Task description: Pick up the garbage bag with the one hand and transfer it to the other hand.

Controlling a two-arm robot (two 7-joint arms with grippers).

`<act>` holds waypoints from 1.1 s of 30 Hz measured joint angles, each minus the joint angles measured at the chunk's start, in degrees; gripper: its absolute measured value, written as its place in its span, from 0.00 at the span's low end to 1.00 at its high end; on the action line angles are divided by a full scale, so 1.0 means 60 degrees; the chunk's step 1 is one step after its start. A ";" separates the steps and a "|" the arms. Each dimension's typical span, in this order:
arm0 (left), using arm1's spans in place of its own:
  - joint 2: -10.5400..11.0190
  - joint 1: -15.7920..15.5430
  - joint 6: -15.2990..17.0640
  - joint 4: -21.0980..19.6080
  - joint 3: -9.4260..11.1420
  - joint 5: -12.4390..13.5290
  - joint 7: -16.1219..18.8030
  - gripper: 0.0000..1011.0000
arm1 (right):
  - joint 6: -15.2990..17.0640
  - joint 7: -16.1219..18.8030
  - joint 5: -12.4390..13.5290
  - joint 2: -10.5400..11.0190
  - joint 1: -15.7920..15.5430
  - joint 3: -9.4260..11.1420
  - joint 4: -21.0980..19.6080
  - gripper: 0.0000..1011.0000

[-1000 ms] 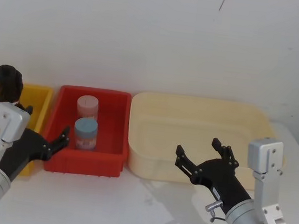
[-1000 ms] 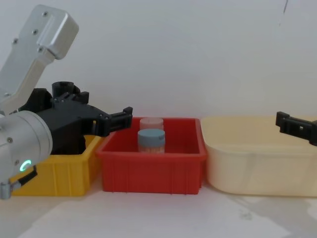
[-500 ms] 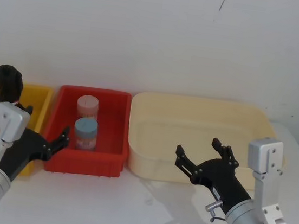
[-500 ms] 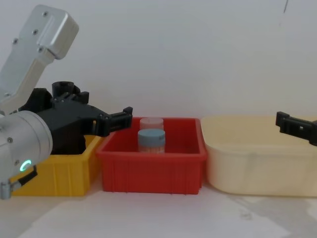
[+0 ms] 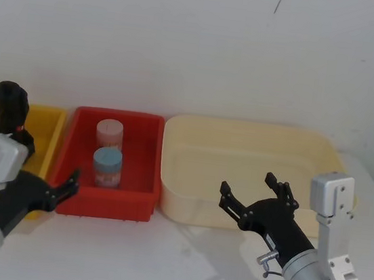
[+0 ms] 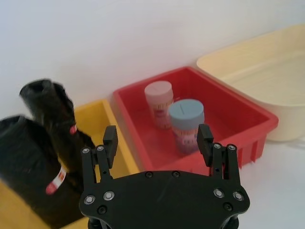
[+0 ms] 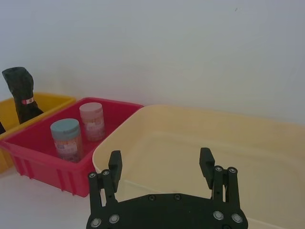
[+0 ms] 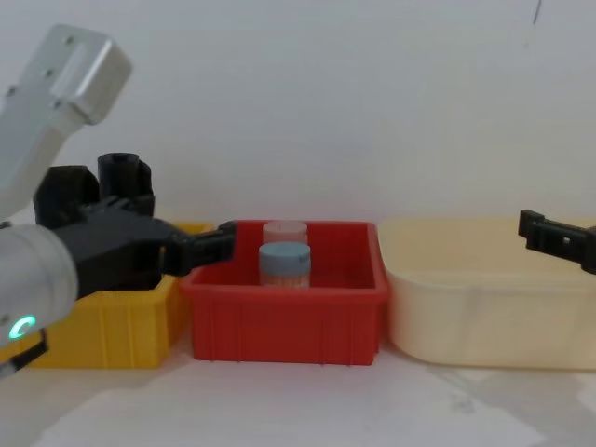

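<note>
Left black two-finger gripper (image 6: 157,137), green-ringed arm: jaws wide apart, I see it low before the yellow plastic bin (image 5: 50,130). Right black gripper (image 5: 248,183): jaws wide apart, before the cream tub (image 5: 241,143). White table (image 5: 179,262), white wall. Left wrist view: black crinkly garbage bag (image 6: 24,157), red-and-white band, upright in the yellow bin

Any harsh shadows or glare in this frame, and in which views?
Head view: soft grey shadows lie on the table in front of the cream tub, near the open right gripper; no glare. Chest view: a thin dark shadow runs under the red bin; the light is even. Right wrist view: the tub's inside is evenly lit.
</note>
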 joint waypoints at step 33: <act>0.0566 0.1100 0.0799 -0.0659 -0.2198 -0.1666 -0.0159 0.99 | 0.0000 0.0000 0.0000 0.0000 0.0000 0.0000 0.0000 0.99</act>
